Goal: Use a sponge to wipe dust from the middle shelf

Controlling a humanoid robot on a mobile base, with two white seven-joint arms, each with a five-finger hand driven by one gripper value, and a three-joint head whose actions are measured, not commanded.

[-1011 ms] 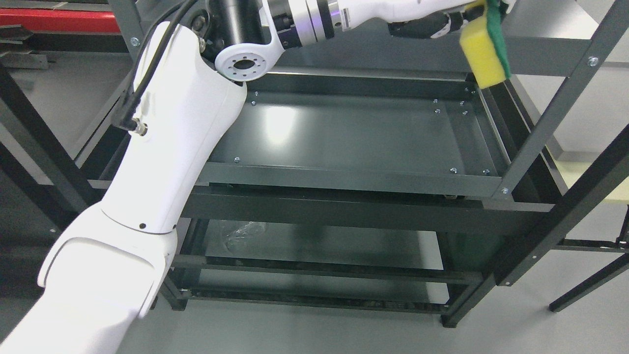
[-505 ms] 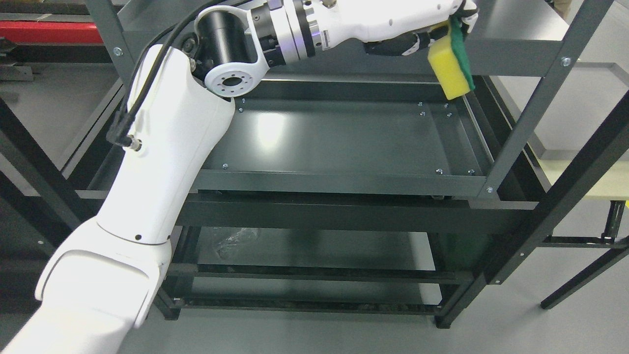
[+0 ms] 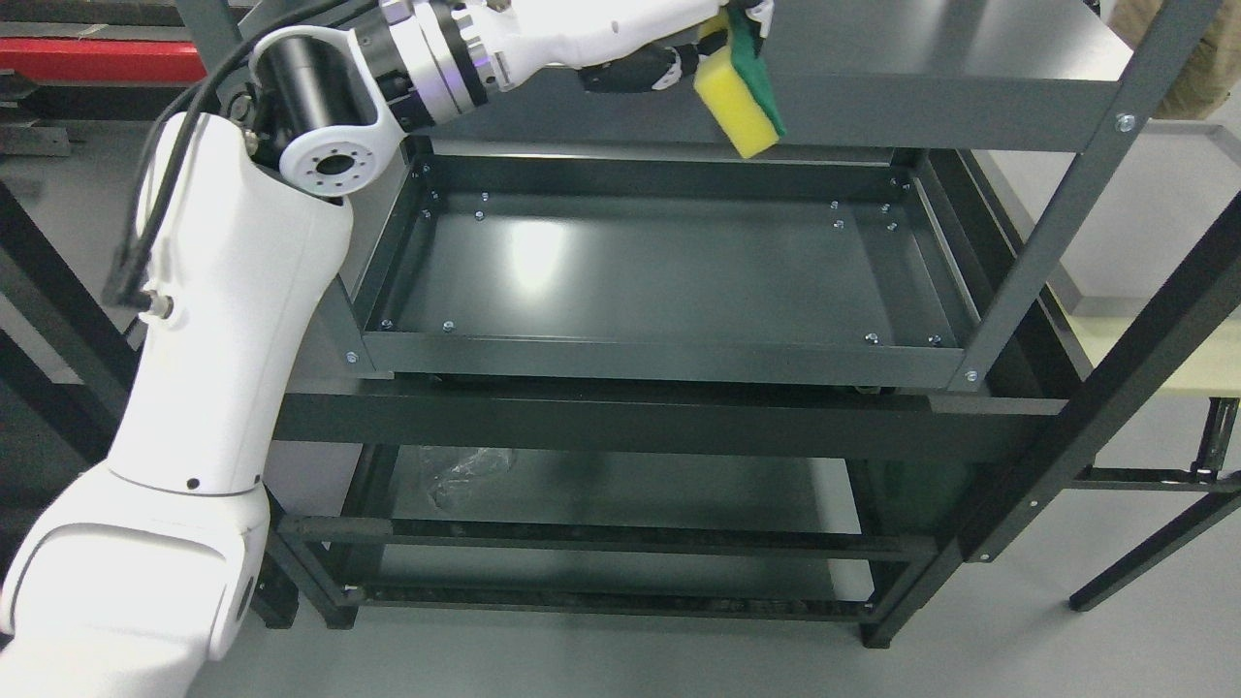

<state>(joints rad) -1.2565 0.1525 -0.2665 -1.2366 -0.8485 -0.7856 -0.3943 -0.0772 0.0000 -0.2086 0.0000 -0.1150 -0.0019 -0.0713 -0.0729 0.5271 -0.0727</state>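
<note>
The sponge [image 3: 742, 102] hangs below the left hand [image 3: 679, 60], whose fingers [image 3: 640, 76] pinch its top. It has swung leftward from the right rail, above the middle shelf [image 3: 659, 281], not yet touching; wiping remains ahead.

Yellow-green sponge [image 3: 741, 100] hangs tilted above middle shelf [image 3: 659, 276].
</note>
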